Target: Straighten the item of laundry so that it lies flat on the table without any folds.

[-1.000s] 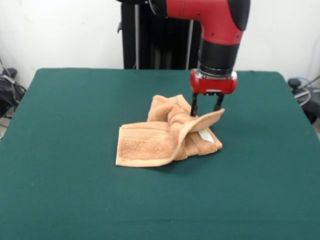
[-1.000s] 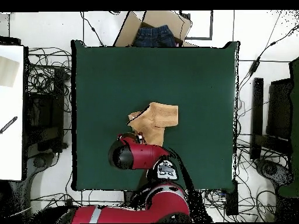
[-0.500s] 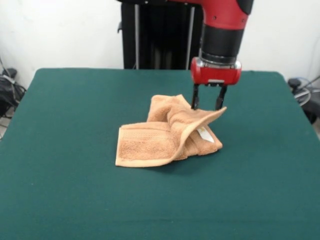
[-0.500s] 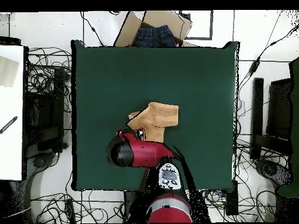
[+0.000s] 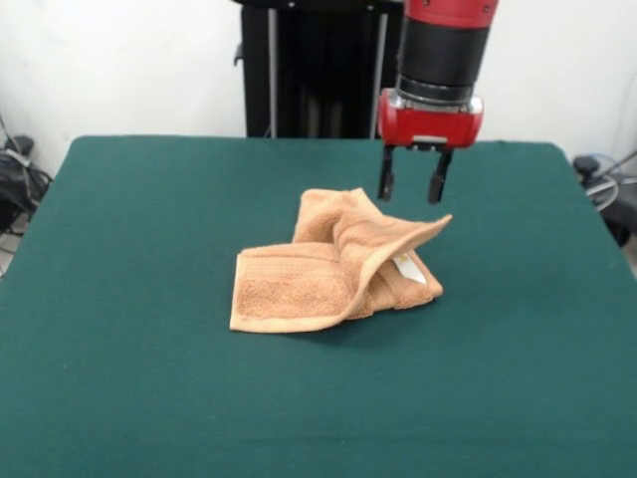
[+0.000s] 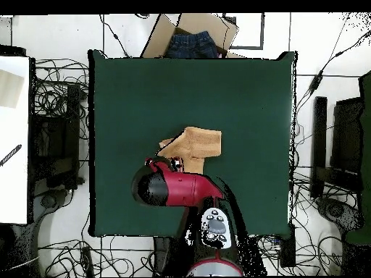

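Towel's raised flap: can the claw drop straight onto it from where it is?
Probably yes. The claw hangs open just above the towel, near its raised flap, with nothing between them and bare table around.

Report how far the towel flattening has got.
Done: nothing. The towel lies bunched and folded over itself near the middle of the table. In hand: nothing; the gripper hangs open and empty above its raised corner. Left: spreading every fold flat.
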